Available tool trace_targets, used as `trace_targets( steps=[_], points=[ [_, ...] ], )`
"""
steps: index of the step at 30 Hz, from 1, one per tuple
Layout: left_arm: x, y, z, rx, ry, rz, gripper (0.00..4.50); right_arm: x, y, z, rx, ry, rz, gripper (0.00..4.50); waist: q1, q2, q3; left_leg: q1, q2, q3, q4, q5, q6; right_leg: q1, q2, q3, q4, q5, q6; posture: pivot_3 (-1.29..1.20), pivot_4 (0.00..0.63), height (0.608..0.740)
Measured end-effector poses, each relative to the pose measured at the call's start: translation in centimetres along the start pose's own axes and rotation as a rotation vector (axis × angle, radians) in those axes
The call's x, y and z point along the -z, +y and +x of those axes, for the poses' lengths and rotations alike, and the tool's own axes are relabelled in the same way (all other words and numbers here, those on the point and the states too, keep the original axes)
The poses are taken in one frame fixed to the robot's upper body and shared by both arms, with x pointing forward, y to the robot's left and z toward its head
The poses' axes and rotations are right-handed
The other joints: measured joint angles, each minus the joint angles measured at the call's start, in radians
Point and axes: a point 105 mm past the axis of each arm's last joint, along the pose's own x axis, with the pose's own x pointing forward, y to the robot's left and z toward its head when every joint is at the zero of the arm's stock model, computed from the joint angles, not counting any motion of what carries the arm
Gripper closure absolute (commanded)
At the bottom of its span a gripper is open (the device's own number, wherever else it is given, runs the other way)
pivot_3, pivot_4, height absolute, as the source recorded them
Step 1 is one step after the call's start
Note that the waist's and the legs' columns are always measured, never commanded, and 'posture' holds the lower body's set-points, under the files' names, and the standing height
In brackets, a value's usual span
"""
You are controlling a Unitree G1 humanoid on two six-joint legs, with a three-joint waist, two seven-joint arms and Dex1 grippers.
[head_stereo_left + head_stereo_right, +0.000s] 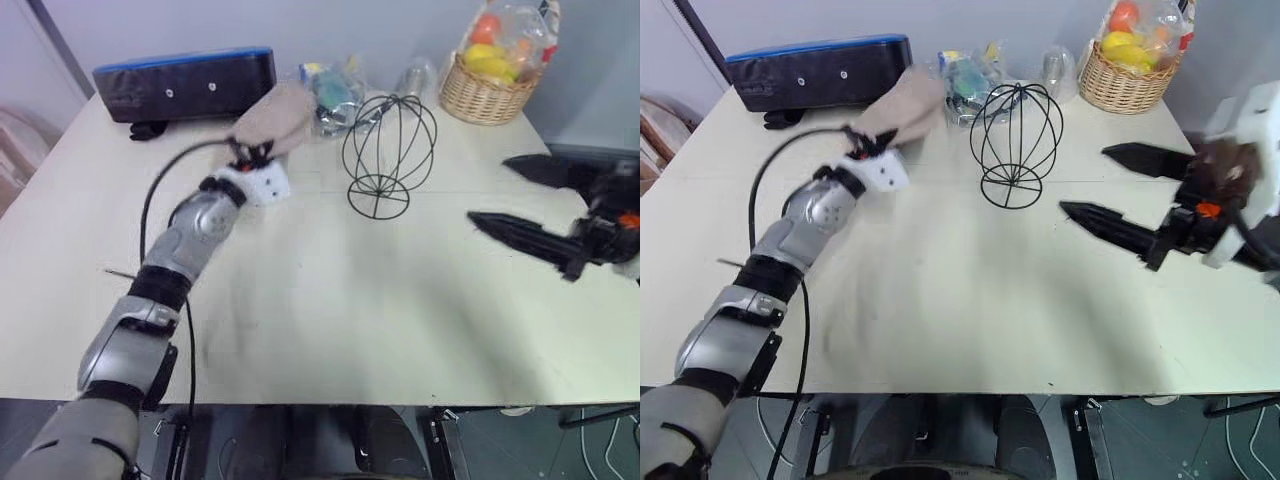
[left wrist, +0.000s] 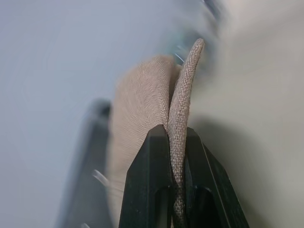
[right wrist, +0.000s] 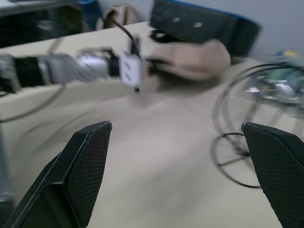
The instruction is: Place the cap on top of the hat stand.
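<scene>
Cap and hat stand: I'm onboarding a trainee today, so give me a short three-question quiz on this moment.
1. True or false: the cap already sits on the hat stand.
2. Which gripper holds the cap: A) the left gripper B) the right gripper?
3. Fill in: the right gripper's jaws stand ____.

Key: 1 false; the left gripper holds it beside the stand. 2 A, pinching the brim. 3 open, with nothing between them.

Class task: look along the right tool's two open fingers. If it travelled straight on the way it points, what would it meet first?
Probably the hat stand: it sits just inside the right tool's line, with bare table before it. Depth is unclear; it might slip past.
</scene>
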Motion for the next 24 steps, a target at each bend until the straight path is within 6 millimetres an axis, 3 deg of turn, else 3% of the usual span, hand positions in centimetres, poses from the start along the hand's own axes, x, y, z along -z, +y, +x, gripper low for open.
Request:
trace_targets(
  steps=[4, 6, 8, 18, 22, 24],
  points=[
    [-7.8, 4.5, 1.9, -0.126, -0.295, 0.011, 4.46, -0.3, -0.7, -1.0, 0.045, -0.009, 0.001, 0.00, 0.009, 0.000, 0.000, 0.001, -0.002, 0.001, 0.000, 0.000, 0.001, 0.000, -0.001, 0.001, -0.001, 0.000, 0.001, 0.00, 0.150, 0.740],
    [-10.7, 4.8, 2.3, -0.127, -0.399, 0.017, 4.46, -0.2, -0.6, -1.3, 0.056, -0.004, -0.002, 0.00, 0.011, 0.000, 0.000, 0.001, -0.002, 0.001, 0.000, 0.000, 0.001, 0.001, 0.000, 0.001, -0.001, 0.000, 0.001, 0.00, 0.150, 0.740],
    [-12.3, 3.9, 2.5, -0.083, -0.461, 0.040, 4.46, -0.3, -0.4, -1.3, 0.055, 0.000, -0.012, 0.00, 0.010, 0.001, 0.000, 0.002, -0.002, 0.002, 0.000, 0.000, 0.001, 0.001, 0.000, 0.001, 0.000, 0.000, 0.001, 0.00, 0.150, 0.740],
    [-12.6, -6.7, 2.8, 0.271, -0.479, 0.197, 4.46, -0.7, -0.1, -1.6, 0.092, -0.046, 0.016, 0.00, 0.016, 0.000, 0.000, 0.001, -0.002, 0.002, 0.001, 0.000, 0.001, 0.001, 0.001, 0.002, -0.001, 0.000, 0.001, 0.00, 0.150, 0.740],
    [-12.6, -8.7, 3.1, 0.298, -0.499, 0.281, 4.46, -0.5, 0.3, -1.4, 0.097, -0.042, 0.018, 0.00, 0.016, 0.000, 0.000, 0.000, -0.002, 0.001, 0.003, -0.001, 0.002, 0.001, 0.000, 0.002, -0.001, 0.000, 0.001, 0.00, 0.150, 0.740],
    [-12.3, -8.8, 3.2, 0.298, -0.493, 0.286, 3.76, -0.1, 0.5, -1.4, 0.097, -0.028, 0.018, 0.00, 0.015, 0.000, 0.000, 0.000, -0.002, 0.001, 0.003, -0.001, 0.002, 0.001, 0.001, 0.001, 0.000, 0.000, 0.001, 0.00, 0.150, 0.740]
  ],
)
